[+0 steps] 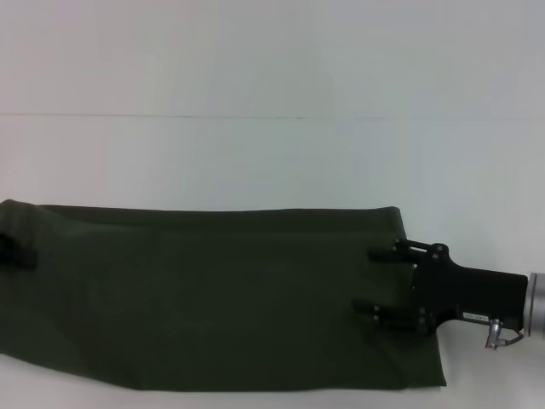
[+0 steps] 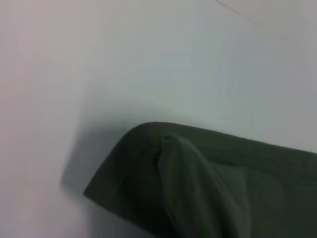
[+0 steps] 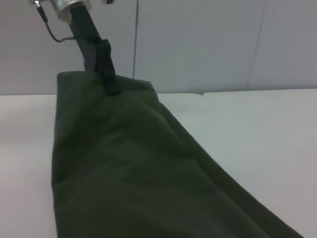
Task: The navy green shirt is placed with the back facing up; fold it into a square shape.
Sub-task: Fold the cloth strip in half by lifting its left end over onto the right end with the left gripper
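The navy green shirt lies as a long dark band across the near part of the white table, plain side up. My right gripper reaches in from the right and hovers over the shirt's right end, open, with one fingertip near the far edge and the other toward the near edge. At the shirt's left end sits my left gripper, mostly cut off by the frame edge. The right wrist view shows the left gripper meeting the far end of the shirt. A rumpled corner of the shirt shows in the lower part of the left wrist view.
White table stretches bare behind the shirt, with a thin seam running across it farther back. The shirt's near edge lies close to the bottom of the head view.
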